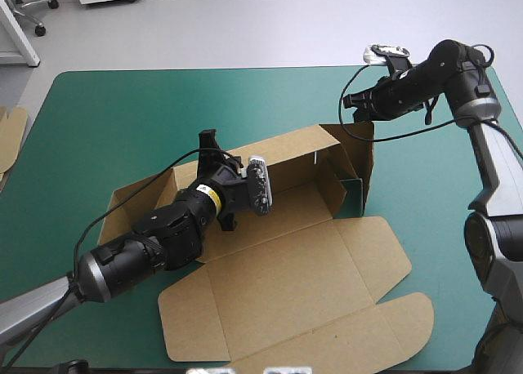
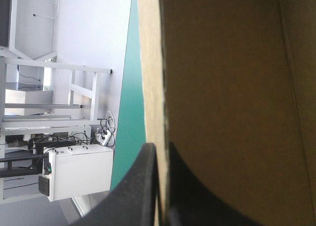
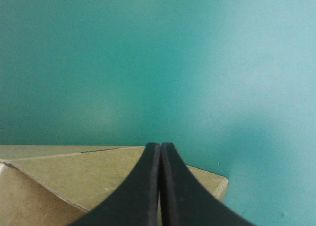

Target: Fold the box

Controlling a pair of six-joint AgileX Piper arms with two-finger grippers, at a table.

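The brown box [image 1: 294,276] lies mid-table with its back wall and right end wall raised and its lid flat toward the front edge. My left gripper [image 1: 209,139] reaches over the tray to the back wall's top edge. In the left wrist view the gripper [image 2: 162,147] is shut on that wall, with the board's edge [image 2: 150,88] running up from between the black fingers. My right gripper [image 1: 350,103] hovers at the far right corner of the box. There the gripper [image 3: 160,146] is shut, its tips over the top of a brown wall [image 3: 74,176].
Teal-green cover [image 1: 122,121] spreads around the box on all sides. An edge of more brown board [image 1: 10,133] shows at the table's left edge. The right end wall [image 1: 365,158] stands tall beside the right arm.
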